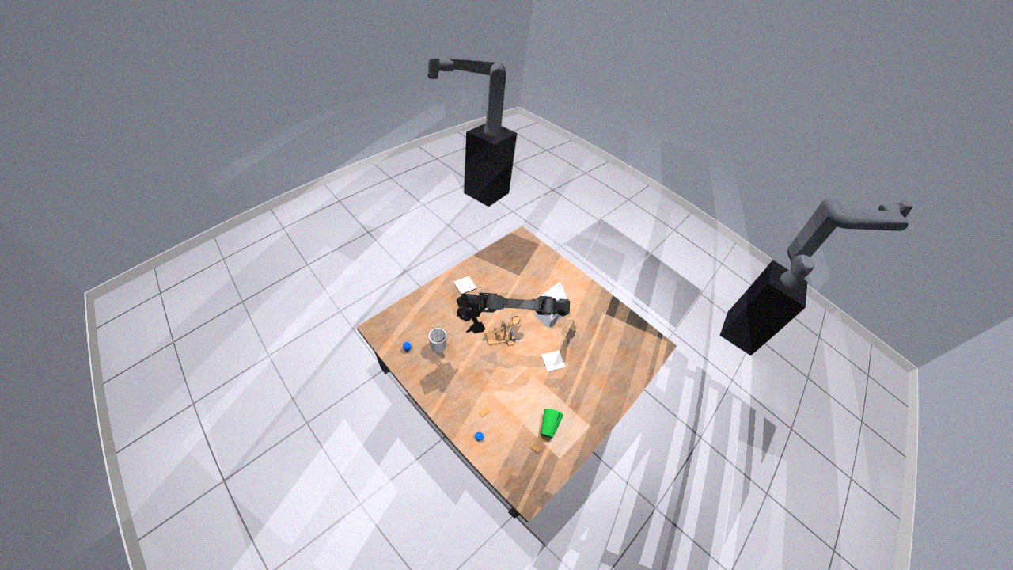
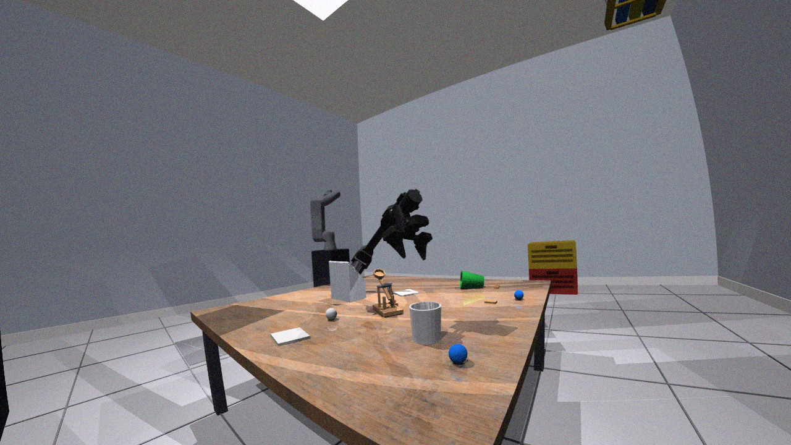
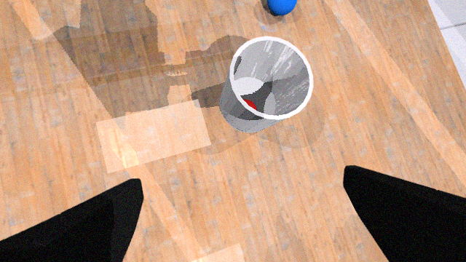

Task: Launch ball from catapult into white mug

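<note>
The white mug [image 1: 438, 341] [image 2: 426, 323] [image 3: 228, 109] stands upright, looking light grey. A red ball [image 3: 250, 105] lies inside it, partly hidden by the rim in the wrist view. The small wooden catapult [image 1: 499, 341] [image 2: 387, 311] stands on the table, its throwing arm raised and its cup empty in the exterior view. My gripper [image 1: 470, 321] [image 2: 414, 258] [image 3: 244, 181] is wide open and empty, high above the table. The mug shows beyond the gap between its fingers in the wrist view. The catapult is out of the wrist view.
Blue balls [image 1: 406, 346] [image 1: 479, 435] [image 2: 458, 353] [image 2: 518, 295] [image 3: 281, 5] and a pale ball [image 2: 330, 313] lie on the table. A green cup [image 1: 550, 423] [image 2: 471, 280] lies on its side. A white block [image 2: 343, 283] stands behind the catapult in the exterior view. White pads [image 1: 464, 284] [image 1: 549, 360] lie flat.
</note>
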`<move>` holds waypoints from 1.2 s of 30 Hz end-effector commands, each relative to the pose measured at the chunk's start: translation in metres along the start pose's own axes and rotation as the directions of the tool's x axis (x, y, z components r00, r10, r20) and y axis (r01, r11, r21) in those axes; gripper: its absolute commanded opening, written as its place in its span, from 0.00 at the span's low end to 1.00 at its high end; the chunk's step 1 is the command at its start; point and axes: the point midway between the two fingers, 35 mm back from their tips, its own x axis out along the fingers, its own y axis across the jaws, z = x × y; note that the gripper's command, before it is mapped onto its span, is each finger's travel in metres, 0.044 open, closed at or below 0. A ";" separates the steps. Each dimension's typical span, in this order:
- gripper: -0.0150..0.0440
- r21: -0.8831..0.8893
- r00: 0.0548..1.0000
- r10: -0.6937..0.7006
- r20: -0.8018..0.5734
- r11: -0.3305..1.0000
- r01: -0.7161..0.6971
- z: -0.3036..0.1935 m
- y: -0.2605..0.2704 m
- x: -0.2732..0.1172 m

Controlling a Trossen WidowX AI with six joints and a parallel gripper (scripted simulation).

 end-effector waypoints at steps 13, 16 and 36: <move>1.00 0.204 0.984 0.057 0.169 0.975 -0.091 0.032 -0.059 -0.019; 1.00 0.204 0.984 0.057 0.169 0.975 -0.091 0.032 -0.059 -0.019; 1.00 0.209 0.985 0.052 0.165 0.974 -0.086 0.029 -0.063 -0.019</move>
